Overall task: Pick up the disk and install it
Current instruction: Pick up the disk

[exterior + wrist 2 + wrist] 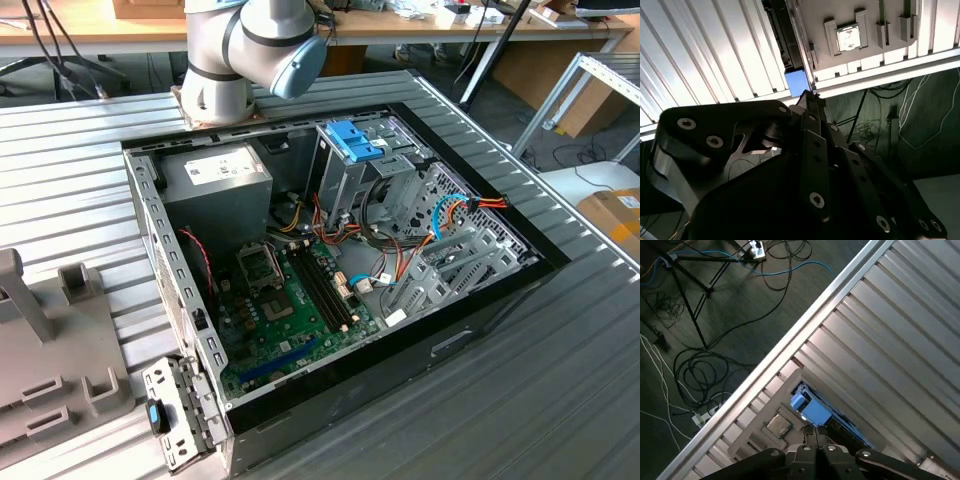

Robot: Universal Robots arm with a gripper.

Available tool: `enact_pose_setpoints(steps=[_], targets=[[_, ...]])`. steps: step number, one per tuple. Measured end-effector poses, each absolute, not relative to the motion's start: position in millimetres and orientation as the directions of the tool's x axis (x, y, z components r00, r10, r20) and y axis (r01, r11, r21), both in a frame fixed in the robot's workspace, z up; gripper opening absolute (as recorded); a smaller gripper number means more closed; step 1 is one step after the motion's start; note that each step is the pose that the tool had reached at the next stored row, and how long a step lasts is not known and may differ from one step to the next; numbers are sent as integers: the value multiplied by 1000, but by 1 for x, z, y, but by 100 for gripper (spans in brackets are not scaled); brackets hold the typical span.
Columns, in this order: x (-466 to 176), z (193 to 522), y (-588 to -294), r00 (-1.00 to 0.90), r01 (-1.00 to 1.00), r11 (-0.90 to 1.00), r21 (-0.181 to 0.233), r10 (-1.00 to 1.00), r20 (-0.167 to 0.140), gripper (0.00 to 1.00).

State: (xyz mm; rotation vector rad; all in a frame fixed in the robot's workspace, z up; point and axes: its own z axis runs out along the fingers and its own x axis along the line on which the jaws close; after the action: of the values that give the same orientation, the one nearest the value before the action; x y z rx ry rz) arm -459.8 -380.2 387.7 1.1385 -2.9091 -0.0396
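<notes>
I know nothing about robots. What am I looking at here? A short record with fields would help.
setting: open computer case on a ribbed metal table
disk: blue-railed, seen edge-on, beside a grey fixture
gripper: tip at the disk's blue end
fixture contents: a square chip
progress: disk not yet in the case

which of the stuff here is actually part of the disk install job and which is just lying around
Job:
- disk, blue-railed, at the grey fixture
- gripper, right by the disk
- open computer case with its drive cage

Lying about:
- chip in the fixture
- stand on the floor
- cardboard box
</notes>
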Motion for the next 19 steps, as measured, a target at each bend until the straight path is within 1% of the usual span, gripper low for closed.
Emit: enact_pose_setpoints(steps=[9, 19], targets=[[-460, 388, -380, -679, -734, 679, 30, -734, 7, 11], [-460, 387, -380, -494, -869, 494, 30, -869, 7, 11]])
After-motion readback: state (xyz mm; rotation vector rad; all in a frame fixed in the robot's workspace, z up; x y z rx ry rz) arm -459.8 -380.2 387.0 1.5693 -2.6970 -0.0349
